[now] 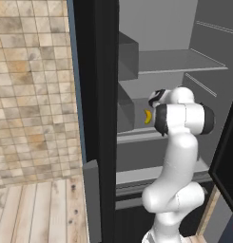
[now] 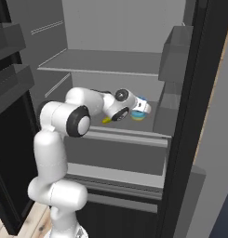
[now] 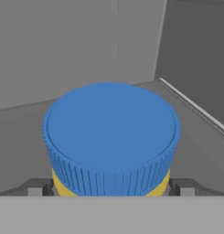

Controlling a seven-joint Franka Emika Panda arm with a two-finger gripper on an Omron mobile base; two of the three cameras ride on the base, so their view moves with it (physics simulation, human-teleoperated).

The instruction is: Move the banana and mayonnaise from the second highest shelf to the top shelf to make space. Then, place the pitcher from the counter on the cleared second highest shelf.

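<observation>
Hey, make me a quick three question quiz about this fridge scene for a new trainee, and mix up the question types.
1. True or false: the banana already lies on the top shelf.
2. Multiple choice: the gripper has its open fingers on either side of A) the banana, B) the mayonnaise jar, C) a bare patch of shelf.
3. Fill in: the jar's lid is ____ in colour.

Key
1. False. It lies on the second highest shelf, left of the arm in the left base view.
2. B. In the hand view one finger tip stands on each side of the jar, below the lid, with the jaws wide.
3. Blue, with a yellow band below it.
</observation>
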